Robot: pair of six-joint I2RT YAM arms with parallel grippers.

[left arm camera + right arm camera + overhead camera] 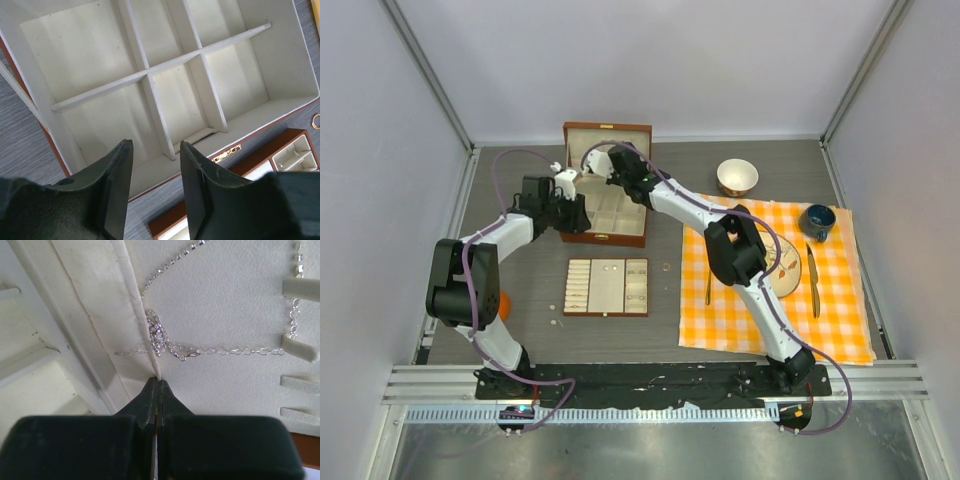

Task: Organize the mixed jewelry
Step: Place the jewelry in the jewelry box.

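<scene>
- Wooden box point(610, 238): brown wood outside, slight sheen; inside lined cream, matt, soft-looking, with a stitched seam.
- Chain necklace point(159, 337), on the box's lining: silvery metal, glittering stones.
- Tray point(607, 313), in front of the box: brown rim, cream matt lining.
- Table point(20, 145), under the box: grey, matt, fine-lined grain.
- Cloth point(840, 300), right of the box: orange-white check, woven.
- Left gripper point(156, 145), over the box: fingers matt black plastic.

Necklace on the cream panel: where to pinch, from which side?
Pinch the pendant cluster: the bulkiest part of the necklace, whose chain lies thin and flat on the cream panel. Approach from the near side, where the right gripper sits shut; open first.
</scene>
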